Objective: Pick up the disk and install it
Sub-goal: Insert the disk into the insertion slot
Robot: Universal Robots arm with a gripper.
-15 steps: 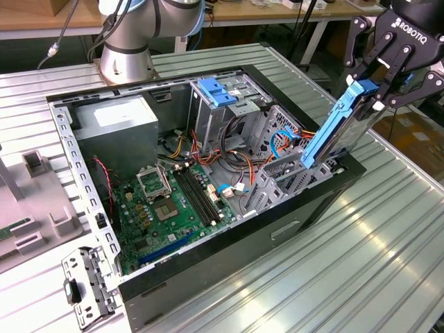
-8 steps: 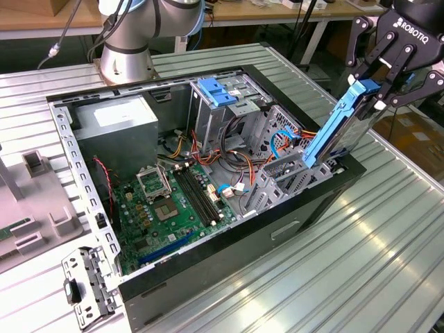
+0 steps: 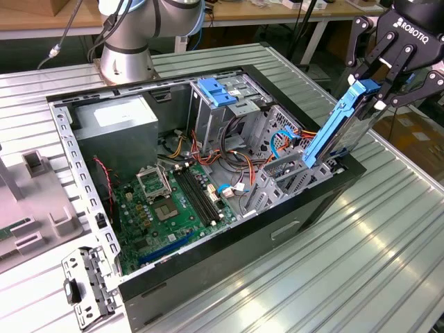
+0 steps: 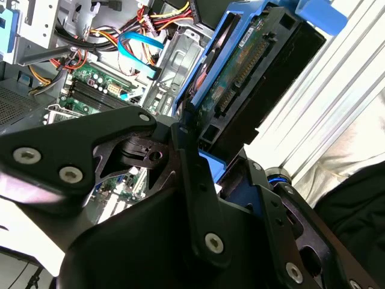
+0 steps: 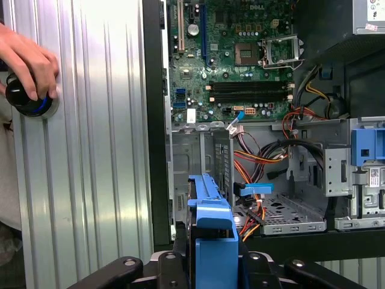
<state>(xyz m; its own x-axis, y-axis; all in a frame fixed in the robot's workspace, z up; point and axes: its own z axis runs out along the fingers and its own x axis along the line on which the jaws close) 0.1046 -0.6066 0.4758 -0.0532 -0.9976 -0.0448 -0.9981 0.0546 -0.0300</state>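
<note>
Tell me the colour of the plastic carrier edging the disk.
Bright blue, clearest in the exterior view, where the gripper holds the disk and its carrier.

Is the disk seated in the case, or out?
Not seated: the gripper holds the disk tilted, its upper part rising above the case.

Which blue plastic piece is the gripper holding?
The carrier edging the disk, tilted in the gripper; the blue latch sits on the drive cage.

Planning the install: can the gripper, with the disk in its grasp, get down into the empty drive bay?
Probably yes. The gripper holds the disk tilted over the open case, the bay beneath looks bare, and the cables lie beside it.
</note>
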